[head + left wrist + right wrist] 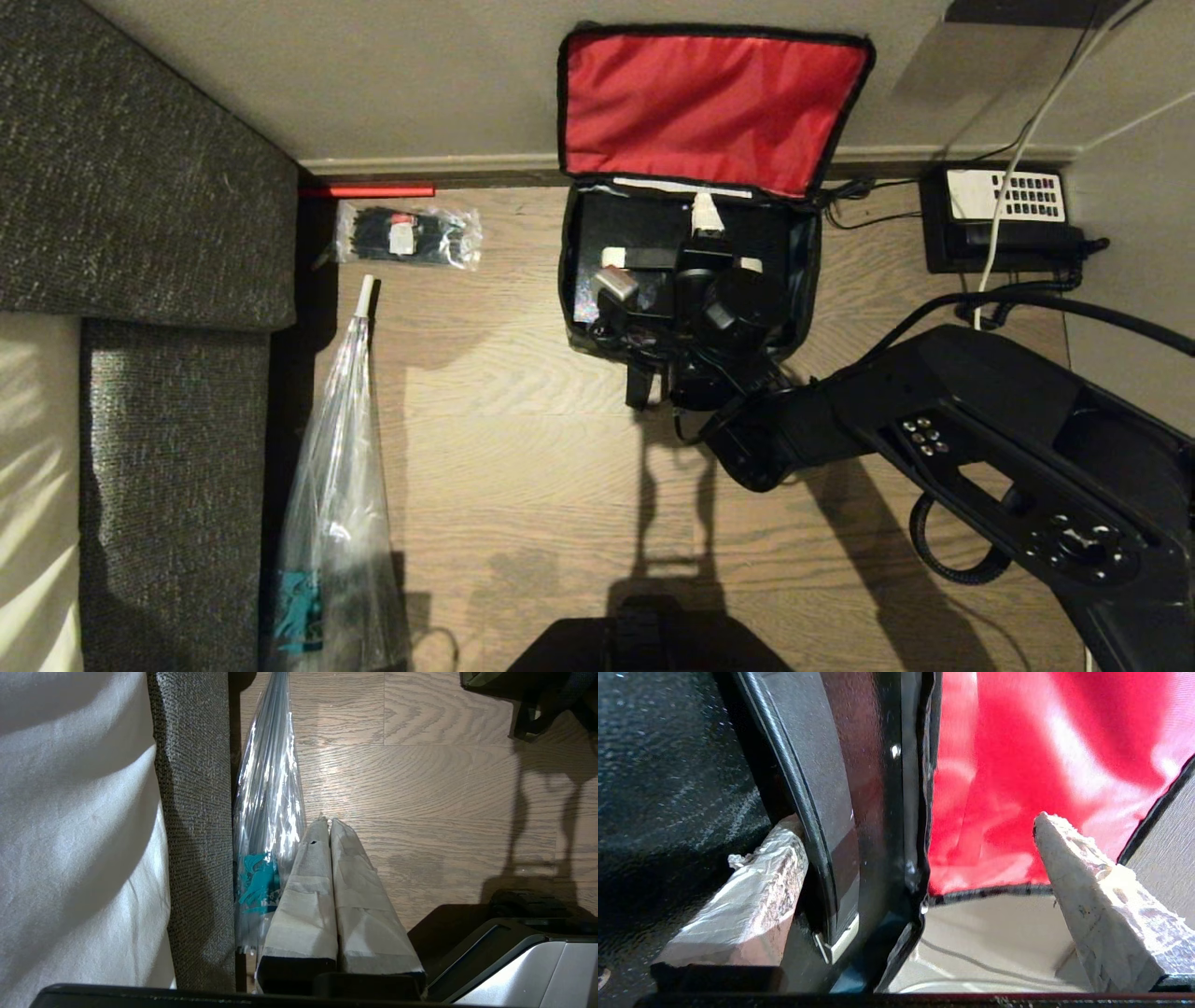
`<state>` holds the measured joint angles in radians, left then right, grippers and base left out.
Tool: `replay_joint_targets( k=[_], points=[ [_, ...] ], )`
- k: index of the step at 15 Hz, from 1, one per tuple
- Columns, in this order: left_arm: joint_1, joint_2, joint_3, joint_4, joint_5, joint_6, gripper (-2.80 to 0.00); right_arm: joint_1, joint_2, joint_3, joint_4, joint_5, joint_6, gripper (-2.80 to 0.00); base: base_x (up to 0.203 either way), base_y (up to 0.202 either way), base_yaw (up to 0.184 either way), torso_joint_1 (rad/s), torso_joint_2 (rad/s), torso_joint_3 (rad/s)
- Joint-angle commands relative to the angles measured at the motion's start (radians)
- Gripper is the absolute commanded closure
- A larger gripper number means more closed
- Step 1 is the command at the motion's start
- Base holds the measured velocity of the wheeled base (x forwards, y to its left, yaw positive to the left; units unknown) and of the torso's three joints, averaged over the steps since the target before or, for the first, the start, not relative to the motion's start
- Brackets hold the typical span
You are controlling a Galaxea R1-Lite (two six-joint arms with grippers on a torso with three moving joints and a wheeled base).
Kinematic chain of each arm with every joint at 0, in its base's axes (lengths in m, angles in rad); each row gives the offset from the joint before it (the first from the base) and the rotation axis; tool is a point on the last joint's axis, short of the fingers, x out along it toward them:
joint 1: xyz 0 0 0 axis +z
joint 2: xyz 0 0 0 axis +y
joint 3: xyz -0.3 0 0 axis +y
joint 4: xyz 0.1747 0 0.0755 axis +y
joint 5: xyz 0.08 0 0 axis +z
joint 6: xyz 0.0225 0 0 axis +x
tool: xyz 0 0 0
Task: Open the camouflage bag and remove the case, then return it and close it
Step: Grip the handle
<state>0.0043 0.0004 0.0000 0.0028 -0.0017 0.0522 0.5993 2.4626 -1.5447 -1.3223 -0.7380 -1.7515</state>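
Nearest the robot, the left pincer (329, 826) hangs parked low over the floor (523, 448) beside a clear plastic sleeve (341, 485) that lies along the couch (168, 280); its taped fingers are pressed together on nothing. Farther out, against the far wall, the bag (686, 187) stands on the floor with its red-lined lid (709, 107) thrown back against the wall, so the opening step looks done. The case (635, 233) sits inside the bag, its shiny patch showing at the left end; whether it has yet to come out or has already been put back, I cannot tell from here. Closing the lid is certainly left. The right pincer (658, 252) reaches down into the bag with its fingers wide apart: one finger (752, 891) lies on the case's top against a dark ridge, the other finger (1092, 891) stands free before the red lining (clamped on nothing, as far as shows). A phone (1004, 219) sits in the far right corner of the floor and a packet of ties (406, 235) by the wall to the left.
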Motion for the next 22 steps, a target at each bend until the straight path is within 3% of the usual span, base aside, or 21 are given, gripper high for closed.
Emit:
replay_joint_targets(
  k=[1, 7, 13, 20, 22],
  points=[
    [0.000, 0.000, 0.002, 0.000, 0.000, 0.000, 0.00, 0.002, 0.015, 0.023, -0.003, -0.048, 0.007, -2.80, 0.000, 0.000, 0.000, 0.000, 0.00, 0.000],
    [0.000, -0.002, 0.003, 0.000, 0.000, 0.000, 0.00, -0.007, 0.111, 0.010, -0.024, -0.120, 0.020, -2.80, 0.000, 0.000, 0.000, 0.000, 0.00, 0.000],
    [0.000, -0.002, 0.002, 0.000, 0.000, 0.000, 0.00, 0.005, 0.185, -0.098, -0.047, -0.157, 0.016, -2.80, 0.000, 0.000, 0.000, 0.000, 0.00, 0.000],
    [0.000, -0.002, 0.003, 0.000, 0.000, 0.000, 0.00, 0.001, 0.218, -0.217, -0.037, -0.159, 0.001, -2.80, 0.000, 0.000, 0.000, 0.000, 0.00, 0.000],
    [0.000, -0.002, 0.002, 0.000, 0.000, -0.001, 0.00, -0.021, 0.232, -0.290, -0.046, -0.151, -0.046, -2.80, 0.000, 0.000, 0.000, 0.000, 0.00, 0.000]
  ],
)
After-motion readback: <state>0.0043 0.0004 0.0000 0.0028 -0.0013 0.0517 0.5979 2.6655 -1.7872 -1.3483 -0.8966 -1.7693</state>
